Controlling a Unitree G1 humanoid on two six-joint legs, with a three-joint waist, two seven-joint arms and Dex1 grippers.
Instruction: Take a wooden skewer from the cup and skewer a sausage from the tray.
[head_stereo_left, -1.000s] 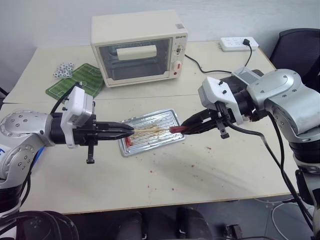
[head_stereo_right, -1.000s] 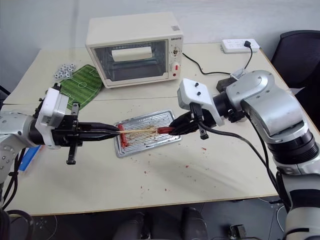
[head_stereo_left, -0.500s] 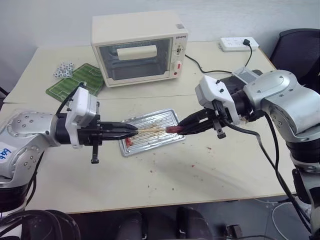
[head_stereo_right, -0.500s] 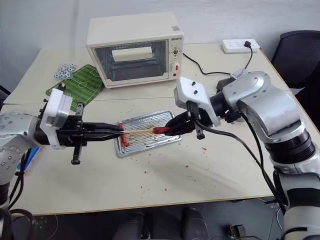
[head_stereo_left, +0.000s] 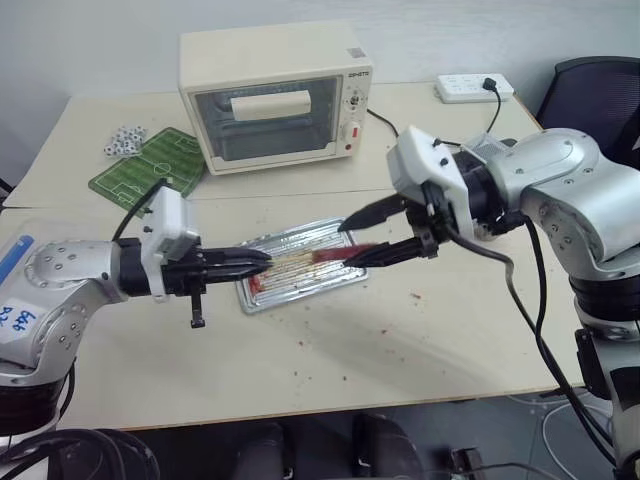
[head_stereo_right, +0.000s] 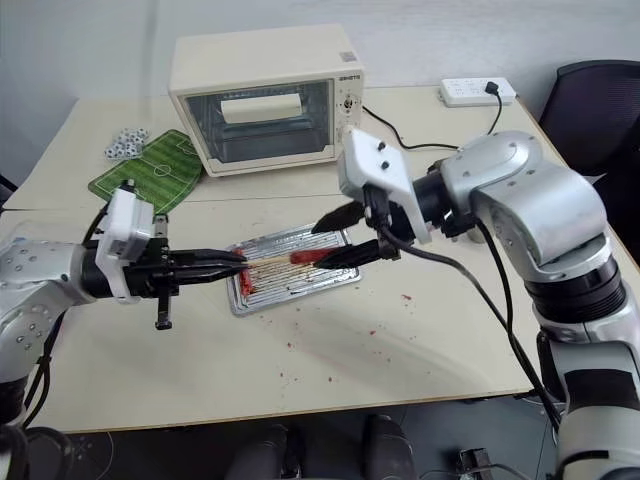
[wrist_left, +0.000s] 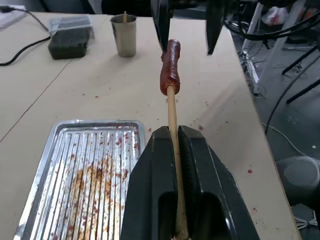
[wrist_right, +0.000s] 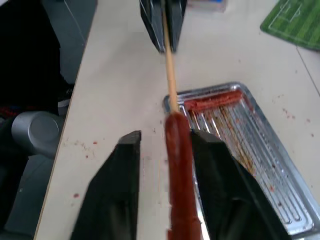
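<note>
Fingers of the left gripper (wrist_left: 176, 145) clamp the thin pale wooden skewer (wrist_left: 171, 107). Right gripper (wrist_right: 165, 145) fingers stand apart, flanking the skewered red sausage (wrist_right: 179, 165) without gripping it.

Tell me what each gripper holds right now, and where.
Left gripper clamps the wooden skewer at its near end; the sausage sits on its far end. Right gripper is open, holding nothing.

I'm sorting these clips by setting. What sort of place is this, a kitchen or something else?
Probably an office or lab set up as a mock kitchen, not a real one: a toaster oven sits on a plain pale table beside a power strip, an office chair stands at the corner, and a greasy tray lies on the table.
</note>
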